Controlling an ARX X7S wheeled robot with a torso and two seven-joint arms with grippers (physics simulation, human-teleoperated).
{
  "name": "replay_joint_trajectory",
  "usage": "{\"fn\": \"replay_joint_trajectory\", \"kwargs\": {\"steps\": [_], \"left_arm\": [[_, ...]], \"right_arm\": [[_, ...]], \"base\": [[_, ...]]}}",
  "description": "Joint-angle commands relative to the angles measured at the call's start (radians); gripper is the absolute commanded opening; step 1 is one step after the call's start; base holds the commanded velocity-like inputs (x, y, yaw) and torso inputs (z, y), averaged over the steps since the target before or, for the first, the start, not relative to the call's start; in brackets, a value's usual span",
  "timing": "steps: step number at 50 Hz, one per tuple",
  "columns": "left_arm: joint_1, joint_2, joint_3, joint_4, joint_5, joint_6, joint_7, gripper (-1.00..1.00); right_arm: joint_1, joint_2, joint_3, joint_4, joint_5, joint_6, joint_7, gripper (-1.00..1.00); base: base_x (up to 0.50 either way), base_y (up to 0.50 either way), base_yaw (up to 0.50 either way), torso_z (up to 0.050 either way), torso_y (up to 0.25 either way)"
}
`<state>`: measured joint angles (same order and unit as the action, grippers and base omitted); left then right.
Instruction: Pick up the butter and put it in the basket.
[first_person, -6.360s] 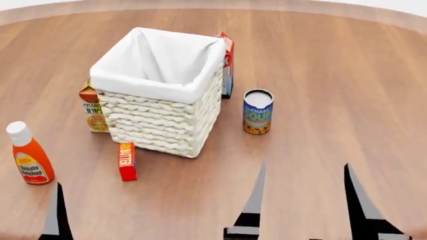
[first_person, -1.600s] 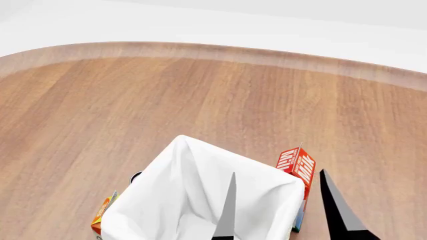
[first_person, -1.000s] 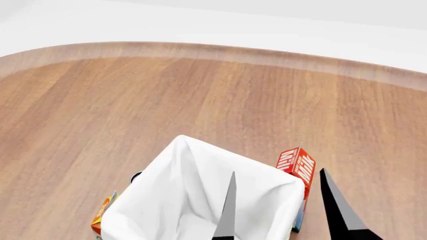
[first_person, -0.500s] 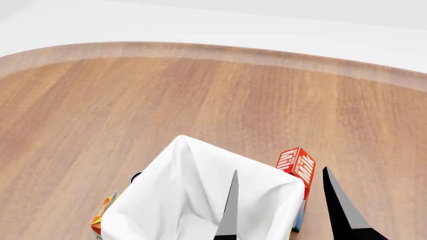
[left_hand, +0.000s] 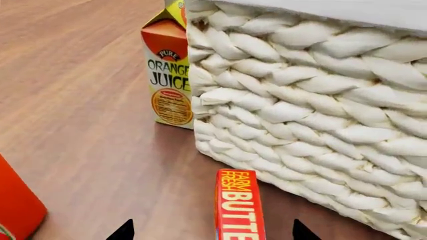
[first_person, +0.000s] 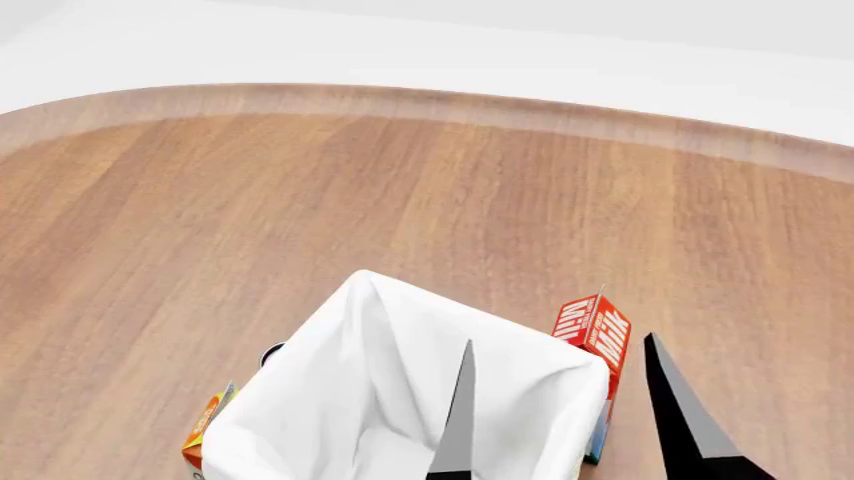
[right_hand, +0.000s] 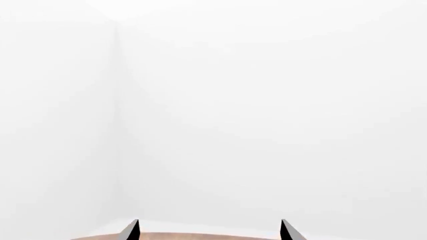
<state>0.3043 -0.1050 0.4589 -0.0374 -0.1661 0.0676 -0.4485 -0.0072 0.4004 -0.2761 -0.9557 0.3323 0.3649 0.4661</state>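
The butter, a slim red box with yellow lettering, lies on the wooden table beside the woven wall of the basket. My left gripper is open, with its two dark fingertips apart on either side of the butter's near end and not touching it. In the head view the basket's white liner fills the lower middle; the butter and the left gripper are out of that view. My right gripper is open and empty, raised in front of the basket. The right wrist view shows the right gripper against a white wall.
An orange juice carton stands against the basket's corner and also shows in the head view. A red ketchup bottle is beside the left gripper. A red-and-white milk carton stands at the basket's right. The table's curved far edge lies beyond.
Since 6.4 s ago the head view has tilted up, so the butter, ketchup and left gripper have left it. Over the last second the right gripper has only shifted slightly.
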Motion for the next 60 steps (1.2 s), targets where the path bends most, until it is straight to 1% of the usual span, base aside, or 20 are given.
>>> {"fn": "replay_joint_trajectory", "kwargs": {"steps": [1,13,28,32,34,40,52,53,60], "left_arm": [[-0.017,0.037,0.0,-0.094,0.021,0.03,0.027,1.0],[-0.044,0.043,0.023,-0.152,0.003,0.043,0.024,1.0],[-0.119,0.065,0.041,-0.311,-0.026,0.082,0.016,1.0],[-0.132,0.067,0.049,-0.332,-0.032,0.082,0.008,1.0],[-0.125,0.062,0.057,-0.311,-0.031,0.067,-0.004,1.0],[-0.15,0.071,0.072,-0.372,-0.039,0.093,-0.004,1.0],[-0.175,0.069,0.099,-0.41,-0.057,0.102,-0.021,1.0],[-0.18,0.07,0.101,-0.418,-0.058,0.105,-0.022,-1.0],[-0.217,0.077,0.113,-0.487,-0.075,0.132,-0.019,-1.0]], "right_arm": [[0.01,-0.023,0.026,0.044,-0.036,-0.036,-0.041,1.0],[0.012,-0.015,0.024,0.04,-0.03,-0.036,-0.032,1.0],[0.01,-0.011,0.025,0.047,-0.018,-0.053,-0.026,1.0],[0.012,-0.008,0.027,0.041,-0.012,-0.049,-0.021,1.0],[0.012,-0.008,0.028,0.039,-0.01,-0.05,-0.02,1.0],[0.009,-0.003,0.032,0.04,-0.005,-0.06,-0.018,1.0],[0.016,0.004,0.03,0.024,0.004,-0.048,-0.003,1.0],[0.015,0.005,0.031,0.026,0.004,-0.051,-0.003,1.0],[0.016,0.009,0.03,0.029,0.007,-0.054,0.001,1.0]], "base": [[0.0,0.0,0.0,0.0,0.0],[0.0,0.0,0.0,0.0,0.0],[0.0,0.0,0.0,0.0,0.0],[0.0,0.0,0.0,0.0,0.0],[0.0,0.0,0.0,0.0,0.0],[0.0,0.0,0.0,0.0,0.0],[0.0,0.0,0.0,0.0,0.0],[0.0,0.0,0.0,0.0,0.0],[0.0,0.0,0.0,0.0,0.0]]}}
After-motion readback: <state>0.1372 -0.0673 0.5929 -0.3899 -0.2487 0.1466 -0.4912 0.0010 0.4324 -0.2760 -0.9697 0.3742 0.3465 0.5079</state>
